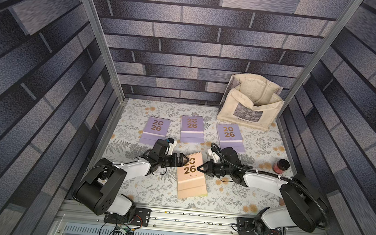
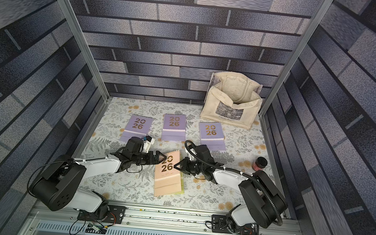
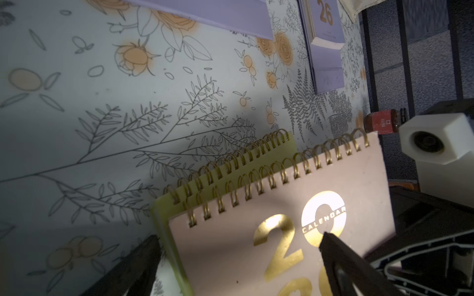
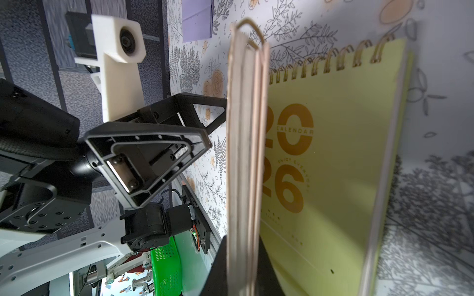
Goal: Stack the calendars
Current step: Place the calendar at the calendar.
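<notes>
Nearest to us, the peach calendar [image 1: 191, 178] lay over the yellow-green calendar [image 4: 333, 159] on the flowered surface [image 1: 151, 190]. Its long axis ran from near to far and its gold spiral was at the far end. The two were not squared up: in both top views a thin yellow-green strip showed past the peach cover's near right side.

A little farther in, the right fingers [image 1: 199, 168] were closed on the peach calendar's right long edge, coming in from the right. In the right wrist view that calendar ran edge-on out of the fingers, with the yellow-green cover behind it. We judged the held side to be raised, though we could not tell whether the other side touched.

Across from them, the left fingers [image 1: 182, 159] stood wide apart and held nothing, at the peach calendar's left edge near its far corner. We judged that the next move turned on the offset between the two covers, with the right arm carrying the load.

Farther back, three lavender calendars [image 1: 191, 129] lay in a row, apart from each other. A jar [image 1: 281, 166] stood off to the right, and the tote bag [image 1: 249, 109] sat farthest back.
</notes>
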You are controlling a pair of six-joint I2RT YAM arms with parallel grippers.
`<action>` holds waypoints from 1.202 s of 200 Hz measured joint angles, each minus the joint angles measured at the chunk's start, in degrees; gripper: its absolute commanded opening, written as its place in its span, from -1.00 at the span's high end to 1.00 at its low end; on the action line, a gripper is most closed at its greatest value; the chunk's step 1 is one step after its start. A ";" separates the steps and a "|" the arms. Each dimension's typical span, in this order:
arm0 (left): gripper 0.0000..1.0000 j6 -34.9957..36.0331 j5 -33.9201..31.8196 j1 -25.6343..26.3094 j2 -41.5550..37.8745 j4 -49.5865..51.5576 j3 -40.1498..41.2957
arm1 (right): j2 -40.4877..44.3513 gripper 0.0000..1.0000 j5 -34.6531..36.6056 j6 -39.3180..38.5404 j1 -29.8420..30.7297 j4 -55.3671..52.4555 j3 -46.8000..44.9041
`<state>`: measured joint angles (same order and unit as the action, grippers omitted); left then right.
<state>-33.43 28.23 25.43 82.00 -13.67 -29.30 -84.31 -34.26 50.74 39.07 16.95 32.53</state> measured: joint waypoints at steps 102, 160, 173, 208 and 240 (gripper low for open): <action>-1.00 -0.04 0.04 0.39 0.35 0.42 -0.22 | -1.33 1.00 -1.01 -0.44 -1.22 0.39 0.42; -1.00 -0.04 0.07 1.29 0.17 0.44 -0.22 | -1.33 1.00 -1.90 -0.72 -2.38 0.17 0.28; -1.00 -0.04 0.07 1.49 0.17 0.44 -0.22 | -1.33 1.00 -2.03 -0.87 -2.51 0.15 0.28; -1.00 -0.07 0.04 1.75 -0.20 0.46 -0.22 | -1.33 1.00 -2.08 -0.79 -2.51 0.31 0.20; -1.00 -0.07 0.00 2.25 -0.98 0.59 -0.22 | -1.03 1.00 -1.84 -0.15 -2.60 1.18 -0.70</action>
<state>-33.50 28.23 27.68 81.01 -13.08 -29.52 -85.34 -36.10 50.59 36.47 18.13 31.83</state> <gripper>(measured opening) 0.999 0.139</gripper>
